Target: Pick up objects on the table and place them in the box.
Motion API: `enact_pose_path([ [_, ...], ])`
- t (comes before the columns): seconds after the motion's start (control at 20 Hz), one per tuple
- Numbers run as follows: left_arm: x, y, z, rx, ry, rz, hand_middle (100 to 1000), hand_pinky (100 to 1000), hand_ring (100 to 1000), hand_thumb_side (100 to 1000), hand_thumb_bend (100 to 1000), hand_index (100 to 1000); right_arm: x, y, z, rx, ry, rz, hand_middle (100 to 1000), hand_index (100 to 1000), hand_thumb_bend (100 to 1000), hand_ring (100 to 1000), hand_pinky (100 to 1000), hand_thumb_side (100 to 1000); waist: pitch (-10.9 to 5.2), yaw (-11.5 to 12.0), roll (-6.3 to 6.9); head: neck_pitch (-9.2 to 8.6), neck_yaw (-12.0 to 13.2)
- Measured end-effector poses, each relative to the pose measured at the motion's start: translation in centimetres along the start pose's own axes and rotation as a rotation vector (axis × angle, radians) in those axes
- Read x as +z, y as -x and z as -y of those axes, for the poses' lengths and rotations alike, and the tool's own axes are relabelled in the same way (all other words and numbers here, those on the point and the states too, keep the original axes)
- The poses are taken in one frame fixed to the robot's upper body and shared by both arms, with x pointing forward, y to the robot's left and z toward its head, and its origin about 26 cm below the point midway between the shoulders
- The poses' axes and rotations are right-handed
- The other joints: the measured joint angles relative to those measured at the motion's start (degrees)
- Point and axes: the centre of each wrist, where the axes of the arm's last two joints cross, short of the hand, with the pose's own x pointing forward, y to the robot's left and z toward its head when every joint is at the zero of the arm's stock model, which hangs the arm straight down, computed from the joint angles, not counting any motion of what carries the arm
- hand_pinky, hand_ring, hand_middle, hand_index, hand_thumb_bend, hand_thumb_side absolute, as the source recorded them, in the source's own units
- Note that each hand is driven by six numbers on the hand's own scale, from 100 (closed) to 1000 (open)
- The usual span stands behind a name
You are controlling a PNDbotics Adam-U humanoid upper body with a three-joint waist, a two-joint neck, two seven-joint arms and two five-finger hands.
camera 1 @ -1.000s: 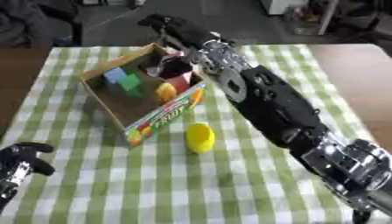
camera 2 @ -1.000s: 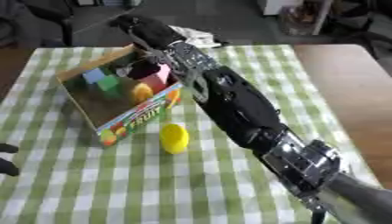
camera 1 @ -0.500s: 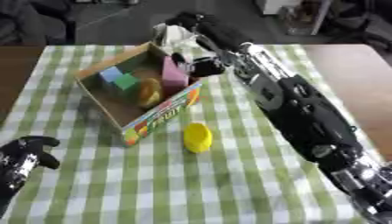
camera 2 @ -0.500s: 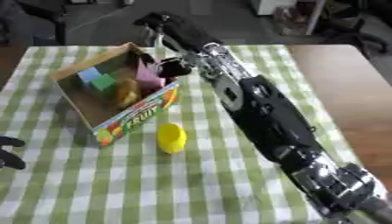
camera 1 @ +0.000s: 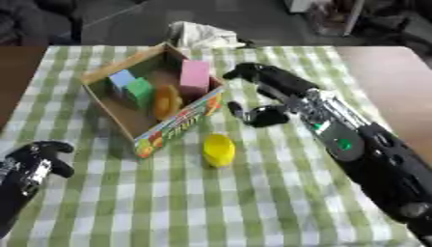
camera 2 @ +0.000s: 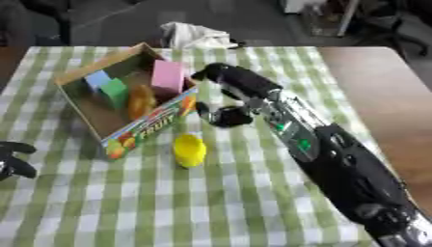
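The open cardboard fruit box (camera 1: 175, 129) lies on the green checked cloth at centre left. Inside it are a pink block (camera 1: 195, 76), a blue block (camera 1: 121, 77), a green block (camera 1: 139, 90) and an orange rounded thing (camera 1: 166, 101). In front of the box's near right corner, a yellow rounded object (camera 1: 219, 149) lies on the cloth. Just right of the box hangs my right hand (camera 1: 268, 115), open and holding nothing, its fingers (camera 1: 242, 73) pointing toward the box's far corner. At the lower left edge my left hand (camera 1: 32, 161) rests with relaxed fingers, away from everything.
A crumpled white cloth (camera 1: 201, 34) lies at the table's far edge behind the box. Bare brown tabletop (camera 1: 391, 72) shows to the right of the checked cloth. My right forearm (camera 1: 371, 154) crosses the right half of the cloth.
My right hand has drawn back from above the box to its right side, empty. The pink block now stands uncovered in the box.
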Motion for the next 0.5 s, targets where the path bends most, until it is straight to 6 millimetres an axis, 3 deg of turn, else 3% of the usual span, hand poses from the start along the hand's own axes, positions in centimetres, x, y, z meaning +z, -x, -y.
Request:
enact_pose_path([
  [0.25, 0.0, 0.0, 0.0, 0.000, 0.002, 0.000, 652, 587, 523, 652, 100, 701, 1.9, -1.3, -2.8, -0.028, -0.121, 0.068, 874, 950, 210, 980, 852, 493, -0.42, 0.69, 0.25, 0.00, -0.62],
  [0.5, 0.0, 0.0, 0.1, 0.001, 0.007, 0.000, 652, 587, 523, 652, 100, 701, 1.6, -1.8, -1.5, 0.037, -0.145, 0.048, 877, 958, 235, 969, 849, 453, -0.51, 0.77, 0.38, 0.00, -0.96],
])
